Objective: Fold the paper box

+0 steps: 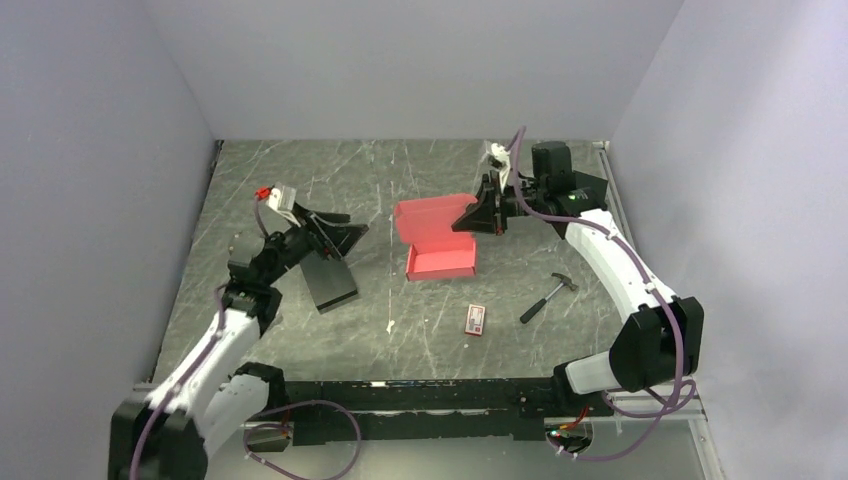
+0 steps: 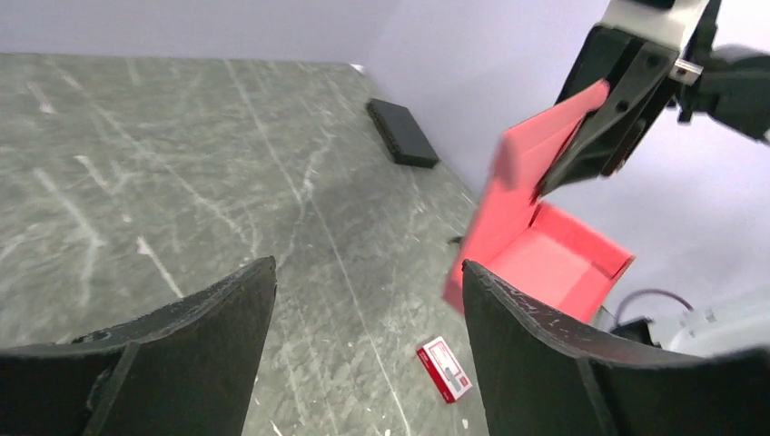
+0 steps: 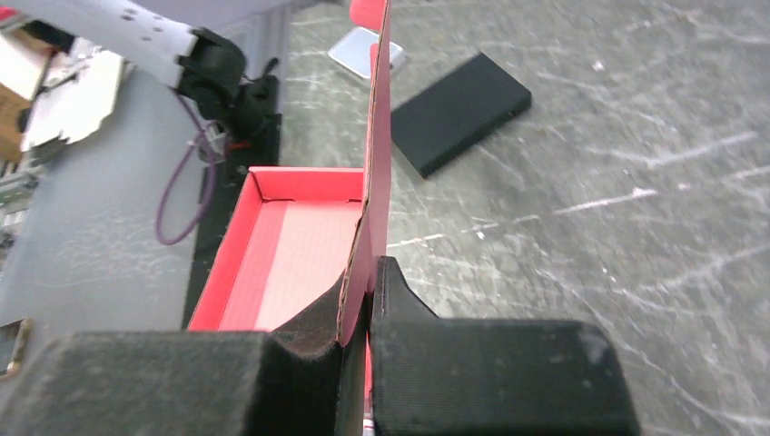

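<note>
The red-pink paper box [image 1: 441,262] hangs in the air over mid-table as an open tray with its lid flap [image 1: 428,217] raised. My right gripper [image 1: 472,216] is shut on the right edge of that lid; in the right wrist view the thin card [image 3: 379,127] stands on edge, pinched between the two pads [image 3: 370,292], with the tray [image 3: 289,243] to the left. My left gripper [image 1: 352,228] hangs open to the left of the box, apart from it. In the left wrist view its fingers [image 2: 368,268] stand wide with table and the small red-and-white packet between them, and the box [image 2: 563,263] shows beyond the right finger.
A black rectangular box [image 1: 330,283] lies under my left gripper, also seen as the black box [image 3: 461,111] beyond the lid. A small red-and-white packet [image 1: 475,319] and a small hammer [image 1: 548,297] lie in front of the paper box. Walls close in the table on three sides.
</note>
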{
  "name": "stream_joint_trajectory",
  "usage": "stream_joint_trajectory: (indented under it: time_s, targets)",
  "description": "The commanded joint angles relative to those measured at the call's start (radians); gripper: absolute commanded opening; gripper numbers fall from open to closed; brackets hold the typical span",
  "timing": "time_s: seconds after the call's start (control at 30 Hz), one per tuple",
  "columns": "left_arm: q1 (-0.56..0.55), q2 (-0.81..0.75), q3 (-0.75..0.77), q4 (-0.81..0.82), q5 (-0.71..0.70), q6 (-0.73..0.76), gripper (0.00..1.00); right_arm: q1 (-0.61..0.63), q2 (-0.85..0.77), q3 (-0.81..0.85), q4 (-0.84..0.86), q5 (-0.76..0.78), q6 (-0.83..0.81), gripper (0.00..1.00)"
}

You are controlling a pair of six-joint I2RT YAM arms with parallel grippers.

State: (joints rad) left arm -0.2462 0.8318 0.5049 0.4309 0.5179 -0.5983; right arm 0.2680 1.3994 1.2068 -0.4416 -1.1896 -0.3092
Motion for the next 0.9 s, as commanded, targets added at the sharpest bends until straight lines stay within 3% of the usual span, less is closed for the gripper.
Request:
stream_joint_trajectory:
  time_s: [0.0,0.1,0.13,0.4,0.87]
  targets:
    - [0.089,0.219,-0.022,0.674,0.407,-0.200,0.78,-0.021,-0.030,0.084,-0.054,-0.232,-0.041,0.00]
    - [0.107,0.449,0.024,1.056,0.523,-0.374,0.76,-0.021,-0.028,0.097,-0.049,-0.277,-0.022,0.00]
    - [0.112,0.495,0.043,1.115,0.553,-0.428,0.75,-0.021,-0.029,0.103,-0.055,-0.281,-0.021,0.00]
    - [0.065,0.555,0.165,1.125,0.702,-0.390,0.78,-0.019,-0.030,0.138,-0.105,-0.389,-0.034,0.00]
    - [-0.062,0.627,0.251,1.124,0.740,-0.370,0.71,0.025,-0.012,0.124,-0.068,-0.402,-0.011,0.00]
